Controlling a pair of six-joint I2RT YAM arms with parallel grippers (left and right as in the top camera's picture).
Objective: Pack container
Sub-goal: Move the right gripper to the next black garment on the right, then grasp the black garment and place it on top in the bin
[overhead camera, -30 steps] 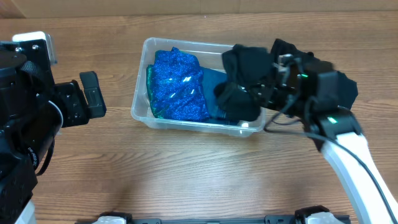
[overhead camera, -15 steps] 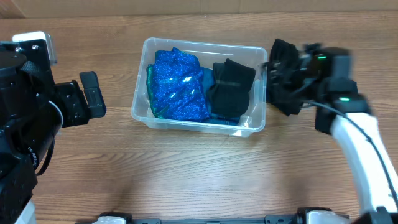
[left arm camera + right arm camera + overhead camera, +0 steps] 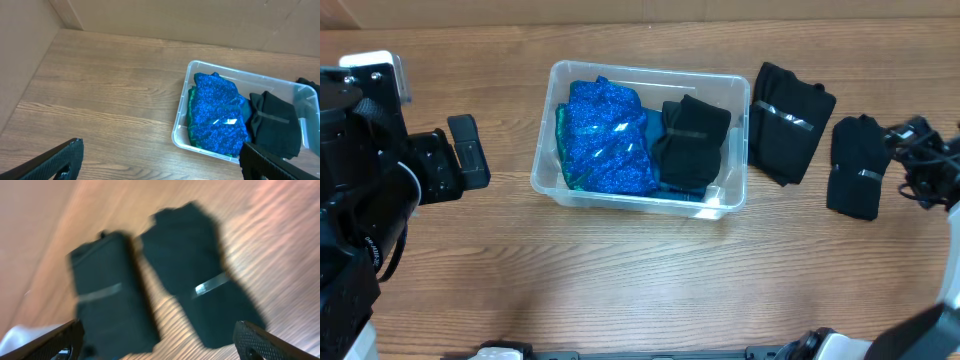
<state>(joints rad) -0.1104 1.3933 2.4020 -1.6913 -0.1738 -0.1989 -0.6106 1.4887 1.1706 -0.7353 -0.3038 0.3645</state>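
Note:
The clear container [image 3: 542,172] stands mid-table. In it lie a blue glittery cloth [image 3: 605,135] on the left and a folded black garment [image 3: 688,145] on the right. The left wrist view shows the same container [image 3: 181,122], blue cloth [image 3: 217,117] and black garment [image 3: 275,122]. My left gripper [image 3: 160,161] is open and empty, left of the container and apart from it. My right gripper [image 3: 157,340] hangs open and empty at the table's right edge [image 3: 912,162], over two folded black garments [image 3: 107,300] [image 3: 200,295].
The two black banded bundles lie on the wood right of the container, one close beside it [image 3: 788,120] and one farther right [image 3: 857,165]. The left arm's bulk [image 3: 370,170] fills the left side. A cardboard wall [image 3: 30,60] stands at the far left.
My right gripper let the black garment go into the container, opened, and swung away to the far right. The two black bundles it covered now show. The left arm has not moved.

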